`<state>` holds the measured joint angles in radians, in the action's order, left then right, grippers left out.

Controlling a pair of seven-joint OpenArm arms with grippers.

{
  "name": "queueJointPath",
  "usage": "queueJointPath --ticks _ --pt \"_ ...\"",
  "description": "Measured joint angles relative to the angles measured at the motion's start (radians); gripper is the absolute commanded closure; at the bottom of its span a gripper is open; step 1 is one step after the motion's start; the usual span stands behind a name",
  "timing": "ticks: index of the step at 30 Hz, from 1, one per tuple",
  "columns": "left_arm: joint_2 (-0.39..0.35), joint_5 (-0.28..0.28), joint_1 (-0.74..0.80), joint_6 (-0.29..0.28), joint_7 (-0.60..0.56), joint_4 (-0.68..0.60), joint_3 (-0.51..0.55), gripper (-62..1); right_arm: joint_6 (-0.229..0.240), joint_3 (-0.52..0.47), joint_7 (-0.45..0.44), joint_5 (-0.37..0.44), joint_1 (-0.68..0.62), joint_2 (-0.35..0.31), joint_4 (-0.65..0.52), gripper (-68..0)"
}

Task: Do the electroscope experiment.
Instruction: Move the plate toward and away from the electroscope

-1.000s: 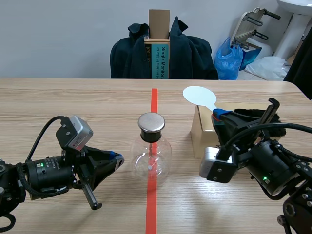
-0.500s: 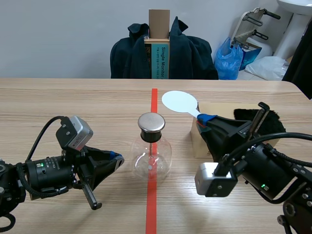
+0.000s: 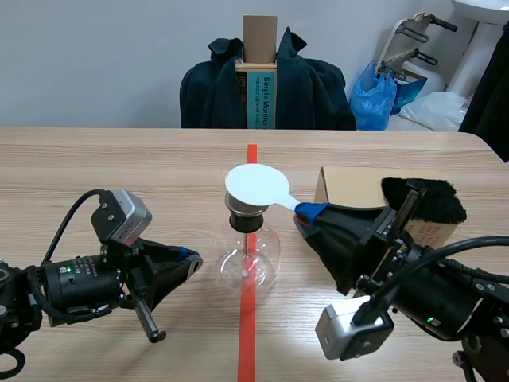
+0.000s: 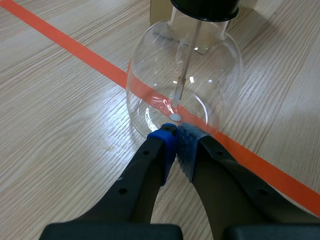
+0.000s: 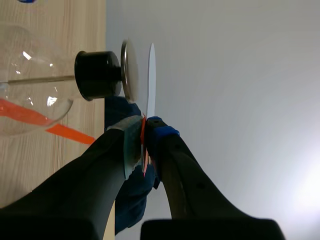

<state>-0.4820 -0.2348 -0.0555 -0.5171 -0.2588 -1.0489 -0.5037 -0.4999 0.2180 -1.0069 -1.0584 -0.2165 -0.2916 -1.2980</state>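
The electroscope, a clear glass flask (image 3: 247, 261) with a black stopper and a round metal cap (image 3: 246, 209), stands on the red tape line at the table's middle. My right gripper (image 3: 308, 212) is shut on the handle of a flat white paddle (image 3: 257, 185), whose disc hovers just over the cap. The right wrist view shows the paddle (image 5: 150, 82) edge-on, a small gap from the metal cap (image 5: 125, 71). My left gripper (image 3: 189, 256) rests shut on nothing, left of the flask; in its own view the shut gripper (image 4: 175, 143) lies close to the flask (image 4: 183, 82) base.
A cardboard box (image 3: 382, 203) with a black fur piece (image 3: 425, 200) on it stands right of the flask, behind my right arm. A chair with a dark jacket (image 3: 266, 83) sits across the table.
My right gripper has carried the white paddle leftward from above the box to over the flask's metal cap. The left arm has stayed put.
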Motion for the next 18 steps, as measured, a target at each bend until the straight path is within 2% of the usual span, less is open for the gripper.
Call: queueJointPath --ticks 5,18 --pt "0.0 0.0 0.0 0.0 0.0 0.0 0.0 -2.1 0.0 0.0 -0.04 0.0 0.0 0.0 0.0 -0.8" --pt "0.0 0.0 0.0 0.0 0.0 0.0 0.0 -2.1 0.0 0.0 -0.039 -0.001 0.0 0.0 0.0 -0.8"
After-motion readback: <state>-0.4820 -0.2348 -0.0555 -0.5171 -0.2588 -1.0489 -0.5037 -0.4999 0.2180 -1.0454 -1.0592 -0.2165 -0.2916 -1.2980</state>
